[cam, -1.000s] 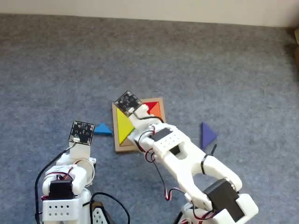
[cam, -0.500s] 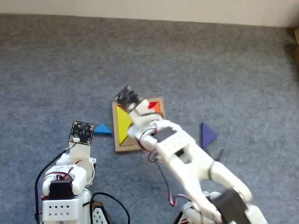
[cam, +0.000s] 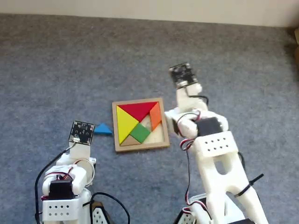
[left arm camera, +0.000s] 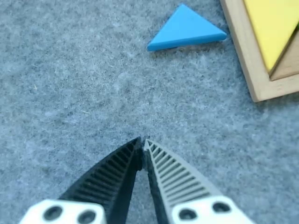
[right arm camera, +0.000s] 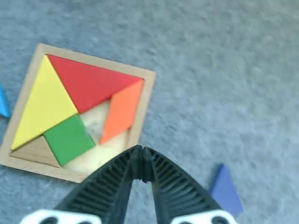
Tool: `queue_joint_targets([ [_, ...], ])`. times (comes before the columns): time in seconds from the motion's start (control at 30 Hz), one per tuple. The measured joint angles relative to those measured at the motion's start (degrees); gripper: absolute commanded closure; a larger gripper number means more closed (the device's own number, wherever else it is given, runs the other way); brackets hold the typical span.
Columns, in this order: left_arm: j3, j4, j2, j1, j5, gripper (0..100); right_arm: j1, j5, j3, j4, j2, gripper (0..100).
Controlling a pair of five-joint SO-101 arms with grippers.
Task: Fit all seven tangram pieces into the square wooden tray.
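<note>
**A:** From above, where is everything?

**B:** The square wooden tray [cam: 140, 148] lies mid-worktop [cam: 70, 60]. It holds a red triangle [cam: 138, 110] along its far edge and a yellow triangle [cam: 124, 125] along its left edge. A green square [cam: 139, 133] sits against the yellow one, and an orange parallelogram [cam: 155, 115] is by the right edge. A light-blue triangle [cam: 103, 129] lies on the worktop near the tray's left edge, apart from it.

**A:** And the left wrist view?

**B:** The left jaws are closed tip to tip and hold nothing. Beyond them lie the light-blue triangle and a tray corner.

**A:** The right wrist view?

**B:** The right jaws are pressed together and empty, facing the tray. A dark-blue triangle [right arm camera: 225, 190] lies on the worktop, apart from the tray.
</note>
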Motion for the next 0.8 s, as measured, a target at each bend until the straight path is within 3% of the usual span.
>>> queue_joint_targets([
  [0.3,0.0,0.0,0.0,0.0,0.0,96,9.1,-10.9,-0.3,4.0,0.0,79.6],
  [0.57,0.0,0.0,0.0,0.0,0.0,96,9.4,-13.7,-0.3,4.0,2.5,78.1],
  [0.8,0.0,0.0,0.0,0.0,0.0,96,11.0,-14.1,-3.9,4.0,21.4,78.1],
])
